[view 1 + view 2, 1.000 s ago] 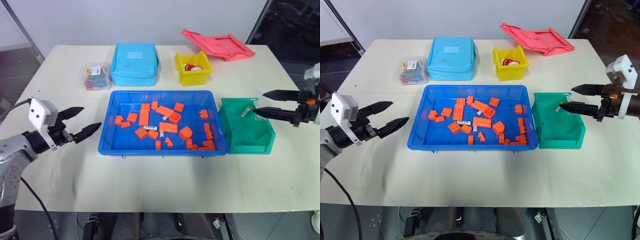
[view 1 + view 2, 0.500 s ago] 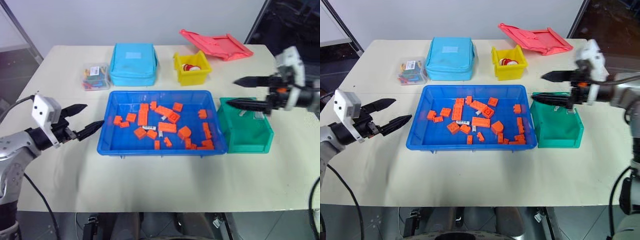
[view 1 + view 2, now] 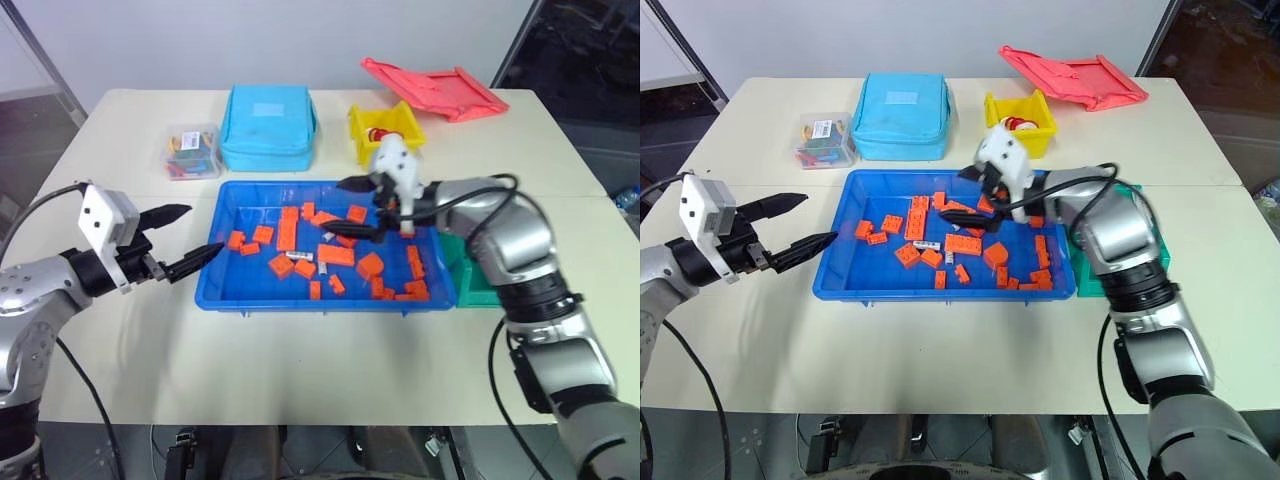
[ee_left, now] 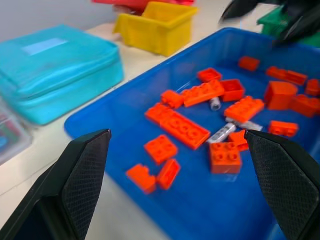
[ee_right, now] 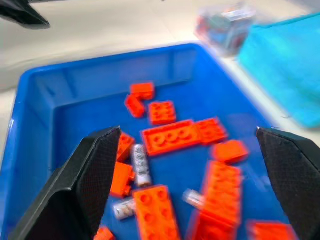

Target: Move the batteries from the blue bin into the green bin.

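The right claw [image 3: 352, 210] hangs over the blue bin [image 3: 232, 205] toward its two o'clock quarter, fingers spread wide and holding nothing; the left claw [image 3: 186, 239] waits just outside the bin's nine o'clock rim, also spread wide and empty. The batteries [image 3: 302, 257] lie near the middle of the bin floor, wedged among the orange building blocks [image 3: 337, 255]: in the right wrist view one battery [image 5: 140, 164] lies touching a long block, with two more just beside it [image 5: 123, 208] [image 5: 192, 198]. The main risk, as I judge it, is a wrong pick: with the fingers this wide, a descent that is slightly off could straddle a block along with a battery, or take a block alone, and carry it to the green bin [image 3: 470, 283], which sits against the blue bin's three o'clock side, largely hidden behind the right forearm. A slim round cell may also roll or squirt out as the fingers close, sliding under a block. A fingertip landing on a block could shove the pile and bury the cells. On the carry, a loosely pinched battery could drop onto the worktop [image 3: 300, 370] between the two bins.
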`<action>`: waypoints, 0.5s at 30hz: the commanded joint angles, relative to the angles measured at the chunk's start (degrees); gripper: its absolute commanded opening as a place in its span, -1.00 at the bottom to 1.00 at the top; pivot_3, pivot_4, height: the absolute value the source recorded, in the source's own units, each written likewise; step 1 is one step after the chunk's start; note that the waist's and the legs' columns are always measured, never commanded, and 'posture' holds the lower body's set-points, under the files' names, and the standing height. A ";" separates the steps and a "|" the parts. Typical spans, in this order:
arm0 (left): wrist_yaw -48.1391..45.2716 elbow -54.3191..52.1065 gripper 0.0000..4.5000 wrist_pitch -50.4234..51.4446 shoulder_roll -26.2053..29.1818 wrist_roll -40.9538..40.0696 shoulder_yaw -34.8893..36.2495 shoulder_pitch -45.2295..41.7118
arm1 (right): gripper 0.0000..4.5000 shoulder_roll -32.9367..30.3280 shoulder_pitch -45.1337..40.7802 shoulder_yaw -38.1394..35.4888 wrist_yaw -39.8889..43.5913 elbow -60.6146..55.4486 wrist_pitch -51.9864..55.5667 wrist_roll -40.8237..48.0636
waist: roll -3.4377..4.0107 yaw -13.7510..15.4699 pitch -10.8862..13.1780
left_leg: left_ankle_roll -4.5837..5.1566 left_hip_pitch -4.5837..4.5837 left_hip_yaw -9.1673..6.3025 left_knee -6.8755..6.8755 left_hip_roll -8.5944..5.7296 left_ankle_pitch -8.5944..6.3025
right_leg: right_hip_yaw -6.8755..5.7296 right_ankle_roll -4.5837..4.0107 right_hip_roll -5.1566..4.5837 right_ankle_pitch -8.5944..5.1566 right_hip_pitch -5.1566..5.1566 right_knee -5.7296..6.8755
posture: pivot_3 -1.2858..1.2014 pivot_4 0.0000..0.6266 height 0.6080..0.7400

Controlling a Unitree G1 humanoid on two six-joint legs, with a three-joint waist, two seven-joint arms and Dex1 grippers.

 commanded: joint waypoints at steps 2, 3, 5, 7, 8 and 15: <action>2.00 -3.65 1.00 0.07 -1.21 -1.36 1.59 0.59 | 0.96 4.63 -1.01 3.11 -1.97 5.42 -4.80 -4.61 | -0.01 -0.01 0.00 | 0.00 0.01 0.00 0.01 0.00 0.00 | 0.00 0.00 -0.01 0.00 0.01 0.00 | 0.03 -0.52 1.00; 2.33 -4.10 1.00 0.14 -1.55 -1.43 1.67 0.97 | 0.96 5.81 -1.42 3.77 -2.31 7.21 -5.64 -5.63 | -0.01 -0.01 0.00 | 0.00 0.00 0.01 0.01 -0.01 0.00 | 0.00 0.00 -0.01 0.00 0.01 0.00 | 0.03 -0.52 1.00; 3.09 -4.94 1.00 0.23 -2.08 -1.60 1.91 1.74 | 0.96 7.74 -2.22 4.62 -2.82 10.32 -6.83 -7.29 | -0.01 -0.01 0.00 | 0.00 0.01 0.00 0.01 -0.01 0.00 | 0.00 0.00 -0.01 0.00 0.01 0.02 | 0.03 -0.52 1.00; 3.87 -5.53 1.00 0.27 -2.54 -1.82 2.33 2.31 | 0.96 8.85 -2.86 5.89 -2.87 12.94 -8.04 -9.25 | 0.00 0.00 0.00 | 0.00 0.01 0.00 0.01 -0.01 0.00 | 0.00 0.00 -0.01 0.00 0.00 0.02 | 0.03 -0.52 1.00; 4.15 -5.74 1.00 0.25 -2.70 -1.92 2.52 2.55 | 0.96 9.30 -3.15 6.51 -2.96 14.19 -8.63 -10.36 | -0.01 0.01 0.00 | 0.00 0.01 0.00 0.01 -0.01 0.00 | 0.00 0.00 -0.01 0.00 0.00 0.02 | 0.03 -0.52 1.00; 6.38 -7.15 1.00 0.03 -3.83 -2.30 3.01 3.90 | 0.96 12.15 -5.12 8.60 -4.19 20.53 -6.14 -15.06 | -0.01 -0.03 0.00 | -0.01 0.02 -0.01 0.00 -0.01 0.00 | -0.01 -0.01 0.00 0.00 -0.01 0.03 | 0.03 -0.52 1.00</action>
